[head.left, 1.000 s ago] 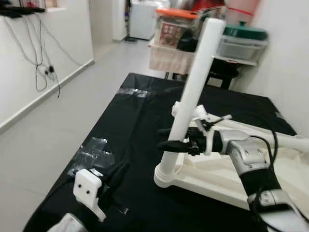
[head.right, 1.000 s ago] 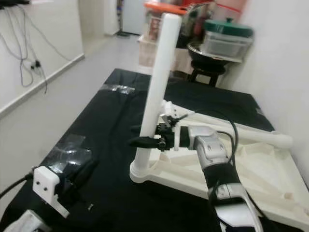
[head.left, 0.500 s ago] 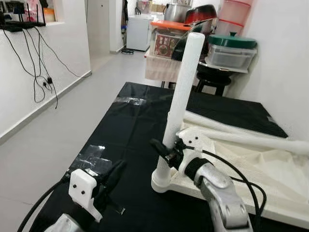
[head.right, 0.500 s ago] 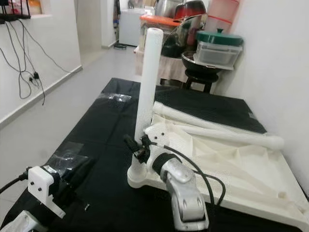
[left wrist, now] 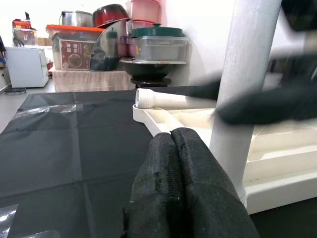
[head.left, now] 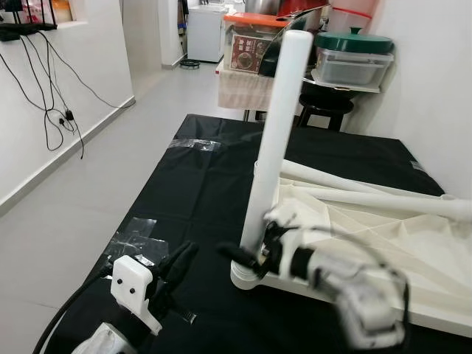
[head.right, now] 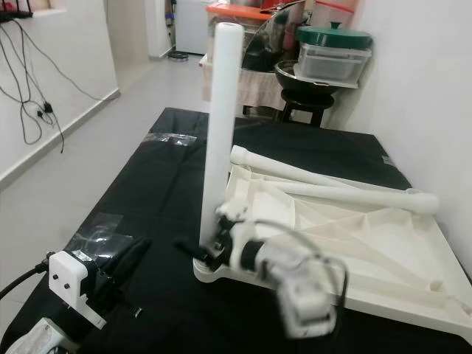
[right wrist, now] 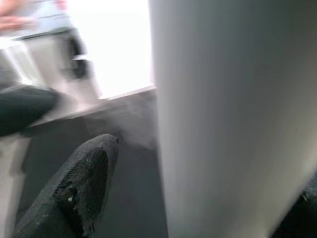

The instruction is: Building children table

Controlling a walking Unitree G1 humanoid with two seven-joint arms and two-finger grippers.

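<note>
A white children's table top [head.left: 398, 243] lies upside down on a black cloth [head.left: 199, 184]. One white leg [head.left: 276, 133] stands upright at its near left corner. Two more legs [head.left: 369, 199] lie loose across the top. My right gripper [head.left: 240, 258] is blurred, partway up the upright leg. It is open, and in the right wrist view its fingers [right wrist: 79, 188] straddle the leg [right wrist: 223, 124] with a gap on one side. My left gripper [head.left: 181, 262] is shut and empty, well above the cloth, left of the leg. Its fingers [left wrist: 173, 163] are pressed together.
Clear tape patches [head.left: 136, 232] lie on the cloth near its left edge. A stool and shelves with lidded containers [head.left: 354, 59] stand beyond the far end. A white wall with hanging cables [head.left: 51, 110] runs along the left, with bare floor [head.left: 110, 162] between.
My right gripper has moved a little way down the upright leg. The camera view has shifted. The left gripper stays where it was.
</note>
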